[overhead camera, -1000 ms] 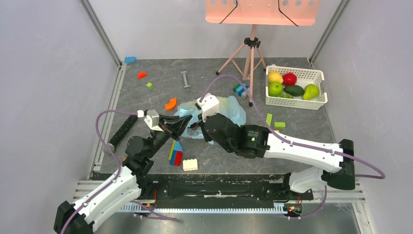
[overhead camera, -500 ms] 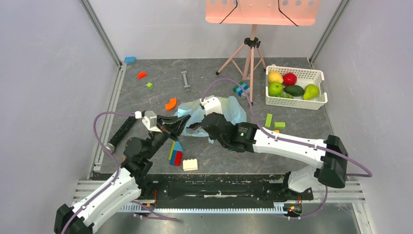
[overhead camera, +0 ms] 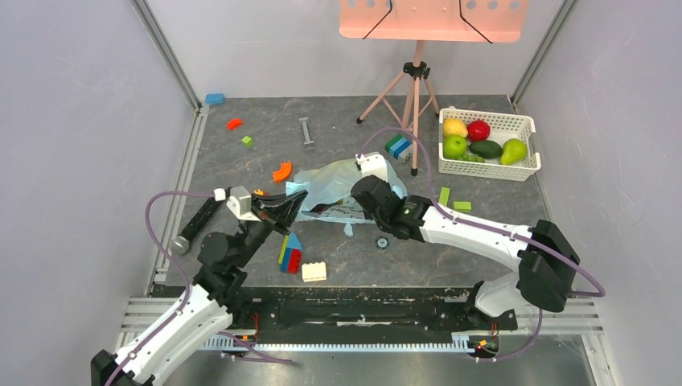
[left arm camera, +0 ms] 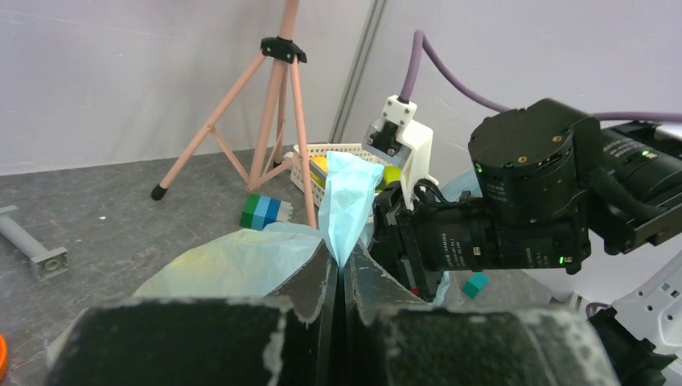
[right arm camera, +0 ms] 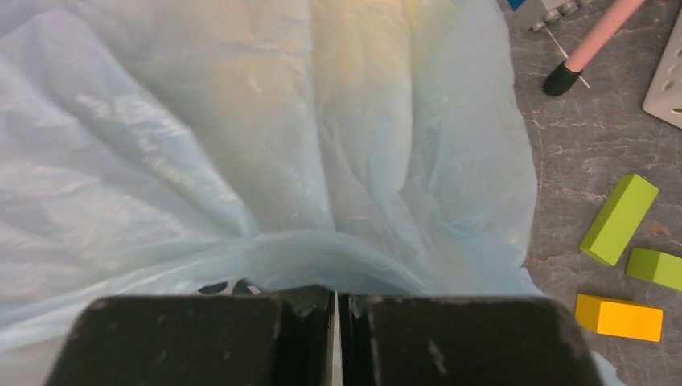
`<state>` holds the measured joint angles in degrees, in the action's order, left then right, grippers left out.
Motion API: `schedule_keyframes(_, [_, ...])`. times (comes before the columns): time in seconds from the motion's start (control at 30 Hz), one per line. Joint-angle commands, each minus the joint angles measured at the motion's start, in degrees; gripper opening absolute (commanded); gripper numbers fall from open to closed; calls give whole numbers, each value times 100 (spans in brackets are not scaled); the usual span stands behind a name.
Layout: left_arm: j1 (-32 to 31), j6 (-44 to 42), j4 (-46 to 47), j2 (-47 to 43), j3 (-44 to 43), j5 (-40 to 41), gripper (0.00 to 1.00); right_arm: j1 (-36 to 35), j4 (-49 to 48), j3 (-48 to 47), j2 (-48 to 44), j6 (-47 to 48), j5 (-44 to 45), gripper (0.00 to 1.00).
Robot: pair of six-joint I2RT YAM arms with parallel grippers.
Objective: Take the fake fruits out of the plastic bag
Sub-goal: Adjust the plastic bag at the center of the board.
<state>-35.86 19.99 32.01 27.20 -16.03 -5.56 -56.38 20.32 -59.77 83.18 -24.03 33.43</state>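
Grey table (overhead camera: 265, 149) bears a white basket (overhead camera: 490, 170) far right; a pink tripod (overhead camera: 416, 88); scattered blocks (overhead camera: 314, 272); the plastic bag (overhead camera: 334, 181) mid-table.

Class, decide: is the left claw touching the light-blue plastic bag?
Touching. The left wrist view shows the left claw shut on a fold of the plastic bag.

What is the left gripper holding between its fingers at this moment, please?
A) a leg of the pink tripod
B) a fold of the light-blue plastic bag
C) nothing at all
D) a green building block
B: in the left wrist view, the left gripper has its jaws closed on a strip of the plastic bag that stands up between them.
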Motion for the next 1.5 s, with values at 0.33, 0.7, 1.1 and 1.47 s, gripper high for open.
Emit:
schedule_keyframes(0.33, [-27,80,-2891,-565,-1638,1703,79,169,-1724,923,-803,239,-1053,0])
schedule_keyframes(0.7, [-27,-263,-4885,679,-4248,1856,97,174,-1983,1105,-915,53,-1395,0])
schedule_keyframes(1.1, [-164,189,-5431,2363,-5880,171,9,307,-2398,1251,-1047,-432,-1737,0])
schedule_keyframes(1.47, [-2772,268,-5564,3159,-6158,2399,2,562,-2794,1640,-1180,-1022,-2241,0])
